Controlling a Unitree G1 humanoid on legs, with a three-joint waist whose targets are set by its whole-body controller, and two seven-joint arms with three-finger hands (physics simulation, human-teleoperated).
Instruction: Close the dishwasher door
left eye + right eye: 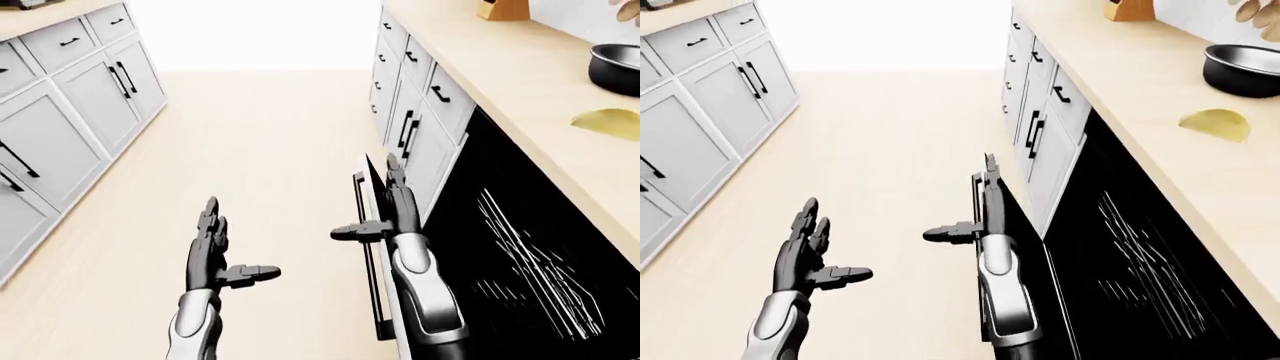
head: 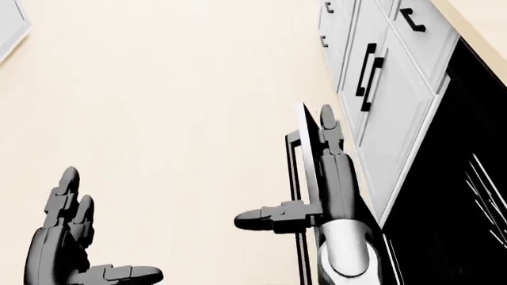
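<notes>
Over on the right of your left-eye view there's a long pale wood worktop (image 1: pixel 520 82) with a black pan (image 1: pixel 614 67) near the edge of the frame, a yellow curved thing (image 1: pixel 608 122) just below it, and a wooden knife block (image 1: pixel 500 9) up at the top. White cabinets with black handles (image 1: pixel 412 112) run under that worktop. More white cabinets (image 1: pixel 60 112) line the left side, and the floor (image 1: pixel 260 150) between them is light wood.
</notes>
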